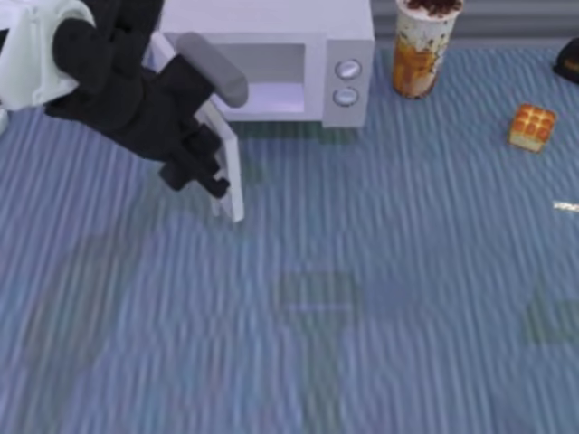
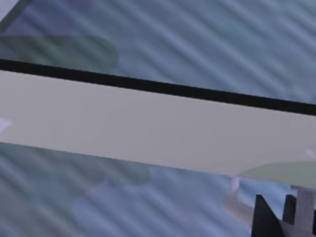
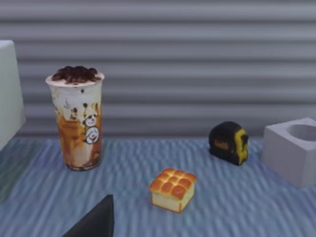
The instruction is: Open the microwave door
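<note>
Microwave (image 1: 344, 36) sat at table's (image 1: 380, 298) far edge, left of centre. Microwave door (image 1: 231, 167) stood swung wide open, edge pointing toward the near side, cavity exposed. Left gripper (image 1: 201, 172) was against the door's free edge; finger spread and grip could not be told. Right gripper out of top view. Drink cup (image 1: 423, 45) stood just right of the oven, bread bun (image 1: 532, 127) farther right.

A tall clear plastic cup of brown-swirled milk tea (image 3: 77, 121), a small golden bread loaf (image 3: 173, 189), a black-and-yellow tape measure (image 3: 227, 142) and a grey hollow block (image 3: 291, 148) stand apart on the blue-grey striped table (image 1: 362, 344).
</note>
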Controlling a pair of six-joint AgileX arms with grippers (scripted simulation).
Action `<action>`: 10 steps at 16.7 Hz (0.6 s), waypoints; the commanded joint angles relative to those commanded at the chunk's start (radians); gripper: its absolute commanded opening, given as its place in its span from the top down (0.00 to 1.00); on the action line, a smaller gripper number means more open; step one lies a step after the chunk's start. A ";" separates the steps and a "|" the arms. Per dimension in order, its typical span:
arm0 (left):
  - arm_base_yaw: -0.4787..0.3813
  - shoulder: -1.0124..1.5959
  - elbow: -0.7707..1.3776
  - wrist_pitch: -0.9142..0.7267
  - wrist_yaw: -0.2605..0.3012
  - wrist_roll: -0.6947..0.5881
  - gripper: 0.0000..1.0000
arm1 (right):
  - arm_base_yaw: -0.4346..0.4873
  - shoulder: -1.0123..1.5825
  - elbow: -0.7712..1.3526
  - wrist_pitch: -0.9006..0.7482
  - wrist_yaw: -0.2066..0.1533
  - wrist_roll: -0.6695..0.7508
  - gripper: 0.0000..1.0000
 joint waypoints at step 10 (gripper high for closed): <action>0.027 -0.009 -0.008 -0.017 0.030 0.064 1.00 | 0.000 0.000 0.000 0.000 0.000 0.000 0.00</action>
